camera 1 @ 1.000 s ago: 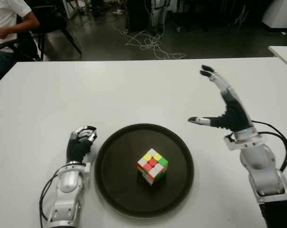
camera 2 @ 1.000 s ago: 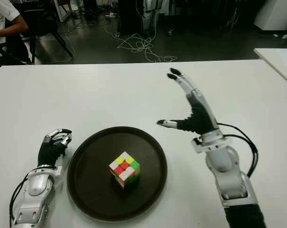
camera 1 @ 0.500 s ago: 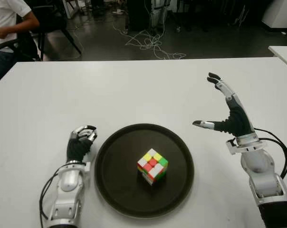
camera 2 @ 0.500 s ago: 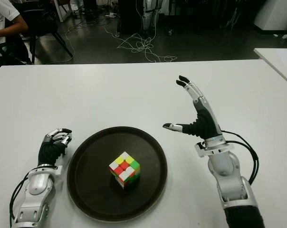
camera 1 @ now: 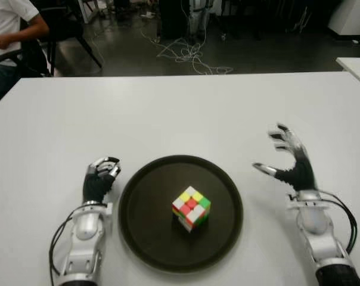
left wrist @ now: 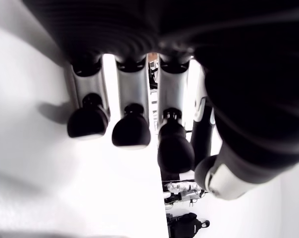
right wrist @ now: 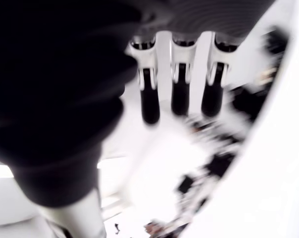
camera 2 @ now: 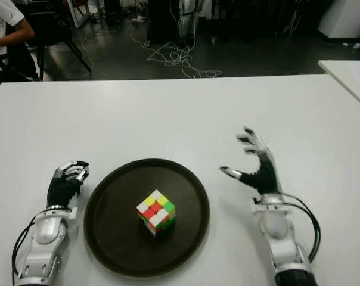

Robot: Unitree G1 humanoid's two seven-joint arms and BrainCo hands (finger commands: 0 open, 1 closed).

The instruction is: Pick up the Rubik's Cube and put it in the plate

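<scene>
The Rubik's Cube sits inside the dark round plate, a little right of the plate's middle, with red, yellow, green and white stickers on top. To the right of the plate my right hand stands open, fingers spread and holding nothing, a short way from the rim. My left hand shows just left of the plate's rim with its fingers curled and nothing in them.
The white table stretches out behind the plate. A seated person and a chair are at the far left past the table edge. Cables lie on the dark floor behind. Another white table corner shows at the far right.
My right hand has dropped and drawn back toward me, away from the far side of the table, its fingers bending slightly. The cube, plate and left hand have not moved.
</scene>
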